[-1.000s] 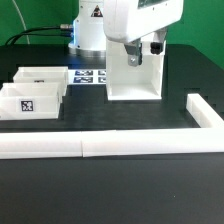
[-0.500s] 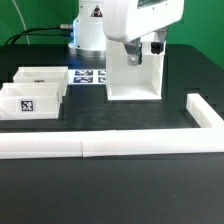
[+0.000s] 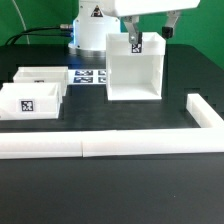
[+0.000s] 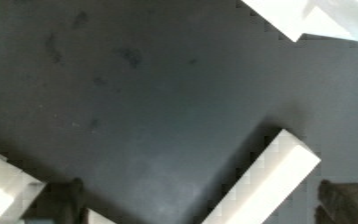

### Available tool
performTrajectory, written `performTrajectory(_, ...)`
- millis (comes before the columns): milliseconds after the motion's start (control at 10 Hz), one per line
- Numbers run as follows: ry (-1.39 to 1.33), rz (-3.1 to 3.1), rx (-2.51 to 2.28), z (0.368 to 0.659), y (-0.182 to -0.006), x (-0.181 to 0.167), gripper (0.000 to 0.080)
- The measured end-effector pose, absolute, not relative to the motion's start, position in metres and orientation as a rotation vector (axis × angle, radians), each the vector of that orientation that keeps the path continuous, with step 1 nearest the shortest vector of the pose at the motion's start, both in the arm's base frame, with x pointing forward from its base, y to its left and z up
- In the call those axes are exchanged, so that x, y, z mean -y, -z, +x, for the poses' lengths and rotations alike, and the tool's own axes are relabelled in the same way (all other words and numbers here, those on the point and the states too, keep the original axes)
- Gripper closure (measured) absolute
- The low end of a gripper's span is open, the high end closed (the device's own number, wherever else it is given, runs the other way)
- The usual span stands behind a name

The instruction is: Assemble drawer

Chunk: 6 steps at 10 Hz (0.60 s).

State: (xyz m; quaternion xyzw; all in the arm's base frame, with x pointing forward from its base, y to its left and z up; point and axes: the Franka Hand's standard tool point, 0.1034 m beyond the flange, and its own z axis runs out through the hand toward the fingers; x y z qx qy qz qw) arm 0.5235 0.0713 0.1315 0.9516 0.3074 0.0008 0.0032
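Pincer (image 3: 152, 32) hangs spread and empty in front of white boxy plastic drawer housing (image 3: 133, 78), which stands open-faced on black table (image 3: 120, 190), ready for trays we reckon; two small white tagged trays (image 3: 30, 100) wait nearby.

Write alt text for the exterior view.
A white open-fronted housing stands at the back of a black table, with the robot's open hand hovering in front of it. At the exterior view's left sit a near tray and a far tray, beside the marker board. An L-shaped bar lies across the front.
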Motion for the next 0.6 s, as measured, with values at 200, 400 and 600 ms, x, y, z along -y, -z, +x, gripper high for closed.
performTrajectory(200, -0.002, 2.984, -0.964, 0.523, -0.131, -0.071, 0.015)
performTrajectory(400, -0.012, 2.995, -0.921, 0.522, -0.133, -0.072, 0.015)
performTrajectory(600, -0.04, 3.069, -0.577, 0.489, -0.138, -0.082, 0.015)
